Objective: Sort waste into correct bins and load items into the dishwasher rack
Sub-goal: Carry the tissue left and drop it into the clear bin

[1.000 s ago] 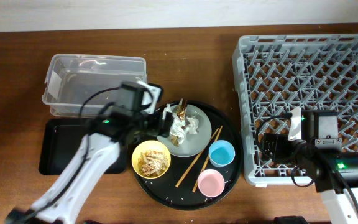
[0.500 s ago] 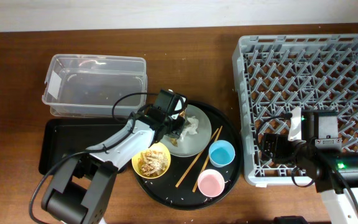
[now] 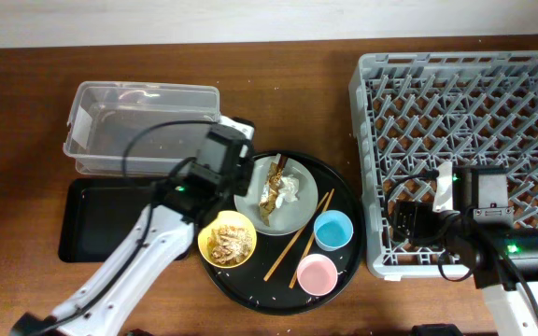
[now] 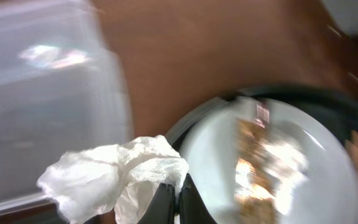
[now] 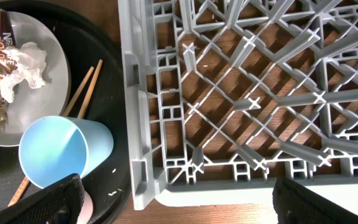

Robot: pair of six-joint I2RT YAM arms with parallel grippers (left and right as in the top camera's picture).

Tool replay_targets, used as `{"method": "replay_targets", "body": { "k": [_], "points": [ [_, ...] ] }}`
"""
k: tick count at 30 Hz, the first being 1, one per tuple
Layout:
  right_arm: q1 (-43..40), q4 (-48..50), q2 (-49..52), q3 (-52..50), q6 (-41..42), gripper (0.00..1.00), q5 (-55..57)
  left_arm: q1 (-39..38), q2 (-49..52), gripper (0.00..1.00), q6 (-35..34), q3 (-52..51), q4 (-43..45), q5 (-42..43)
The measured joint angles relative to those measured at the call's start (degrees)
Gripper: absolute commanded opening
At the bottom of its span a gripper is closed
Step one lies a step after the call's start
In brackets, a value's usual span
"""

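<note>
Crumpled tissue paper (image 4: 114, 180) hangs pinched in the closed left gripper (image 4: 174, 194). It is bunched, with no clear long axis, and trails toward the clear tub (image 3: 143, 126), above the table between the tub's right corner and the plate (image 3: 299, 217). A second wad (image 3: 290, 189) lies on the plate beside the wrapper (image 3: 271, 185), whose long axis runs from the plate's far rim to its near rim. The right gripper (image 5: 185, 202) stands wide open and empty over the near left corner of the rack (image 3: 465, 93). The table (image 3: 288, 84) is dark brown wood, with a pale wall strip (image 3: 250, 19) along its far edge.
</note>
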Motion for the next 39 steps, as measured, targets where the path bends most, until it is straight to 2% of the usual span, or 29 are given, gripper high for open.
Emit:
{"method": "replay_targets", "body": {
  "k": [1, 4, 6, 9, 12, 18, 19, 22, 26, 34, 39],
  "points": [
    [0.00, 0.00, 0.00, 0.00, 0.04, 0.98, 0.00, 2.12, -1.73, 0.01, 0.00, 0.04, 0.31, -3.06],
    [0.00, 0.00, 0.00, 0.00, 0.00, 0.98, 0.00, 7.48, -2.23, 0.01, 0.00, 0.11, 3.87, -5.68],
    [0.00, 0.02, 0.00, 0.02, -0.02, 0.98, 0.00, 11.72, -2.01, 0.05, 0.00, 0.11, 6.80, -6.88],
    [0.00, -0.02, 0.00, 0.02, -0.02, 0.98, 0.00, 15.87, -0.35, 0.43, 0.02, 0.24, 12.15, -7.67],
    [0.00, -0.02, 0.00, 0.02, 0.02, 0.98, 0.00, 18.58, 3.65, 0.52, -0.02, 0.26, 15.34, -7.06],
    [0.00, -0.04, 0.00, 0.02, 0.00, 0.98, 0.00, 18.05, 4.85, 0.53, -0.02, 0.26, 15.04, -1.16],
    [0.00, -0.04, 0.00, 0.02, 0.02, 0.98, 0.00, 17.44, 4.61, 0.56, -0.02, 0.26, 14.12, 0.81],
    [0.00, -0.02, 0.00, 0.04, -0.02, 0.98, 0.00, 13.00, 3.85, 0.60, -0.02, 0.33, 9.70, 10.99],
    [0.00, -0.04, 0.00, 0.04, 0.02, 0.98, 0.00, 5.46, 4.76, 0.64, -0.02, 0.35, 5.99, 16.57],
    [0.00, -0.04, 0.00, 0.04, 0.02, 0.98, 0.00, -2.14, 16.94, 0.63, -0.02, 0.37, 7.43, 18.62],
    [0.00, -0.02, 0.00, 0.04, -0.02, 0.98, 0.00, -2.12, 22.43, 0.16, -0.26, 0.37, 7.54, 18.51]
  ]
}}
